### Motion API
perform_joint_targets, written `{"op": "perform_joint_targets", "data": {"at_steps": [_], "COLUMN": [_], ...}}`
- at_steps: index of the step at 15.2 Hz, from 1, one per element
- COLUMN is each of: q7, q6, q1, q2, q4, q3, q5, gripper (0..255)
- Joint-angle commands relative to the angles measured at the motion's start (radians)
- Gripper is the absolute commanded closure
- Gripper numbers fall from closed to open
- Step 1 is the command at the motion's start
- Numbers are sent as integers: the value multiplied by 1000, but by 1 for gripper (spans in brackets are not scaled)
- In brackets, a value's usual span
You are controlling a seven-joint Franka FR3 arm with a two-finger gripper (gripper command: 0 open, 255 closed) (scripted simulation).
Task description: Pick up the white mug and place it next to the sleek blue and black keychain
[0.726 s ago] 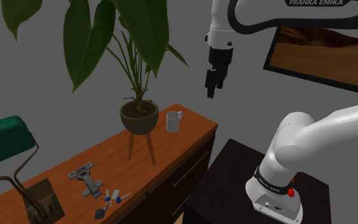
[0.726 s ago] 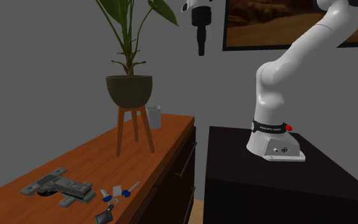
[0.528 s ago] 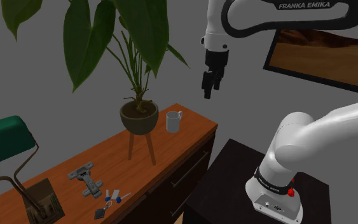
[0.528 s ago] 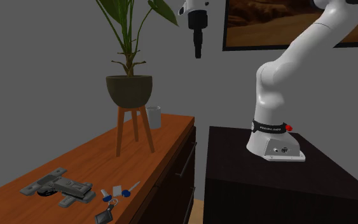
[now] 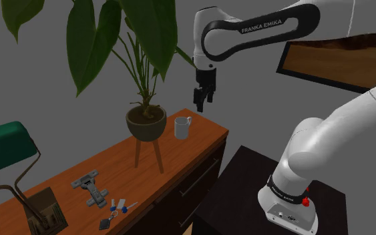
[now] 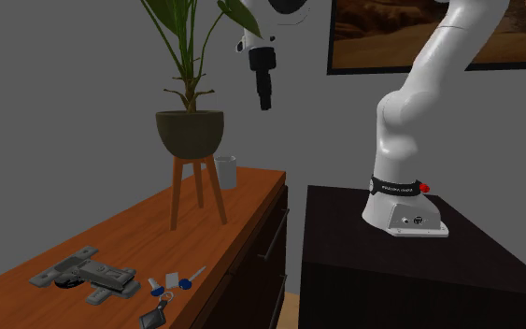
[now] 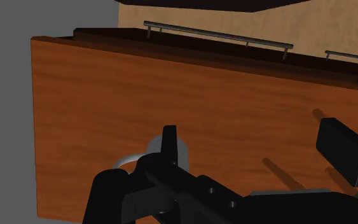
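The white mug point(image 5: 182, 127) stands upright near the far end of the wooden sideboard point(image 5: 193, 150), close to the plant pot; it also shows as the mug point(image 6: 225, 172) past the pot's legs. My gripper point(image 5: 200, 101) hangs in the air above the mug and slightly to the shoulder view's right, clear of it. In the wrist view the gripper point(image 7: 254, 147) is open, its fingers apart, and the mug point(image 7: 182, 151) sits below, partly hidden behind one finger. The blue and black keychain point(image 5: 113, 212) lies near the sideboard's near end, also seen as the keychain point(image 6: 164, 297).
A potted plant point(image 5: 145, 123) on a three-legged stand rises beside the mug, its leaves reaching up near the arm. A grey metal hinge point(image 5: 91, 189) lies by the keychain. A green desk lamp point(image 5: 3, 148) stands at the near end. The dark stand point(image 5: 246, 193) adjoins the sideboard.
The arm has swung the gripper down and toward the shoulder view's left, bringing it from high above the sideboard's end to a spot over the mug. Nothing on the sideboard moved.
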Motion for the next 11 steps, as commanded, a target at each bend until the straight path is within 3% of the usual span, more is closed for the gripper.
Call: {"op": "perform_joint_targets", "data": {"at_steps": [1, 11], "q7": [-8, -32], "q6": [55, 235], "q1": [-4, -18], "q2": [77, 477], "q4": [14, 186], "q3": [-2, -8], "q5": [-8, -50], "gripper": [0, 0]}}
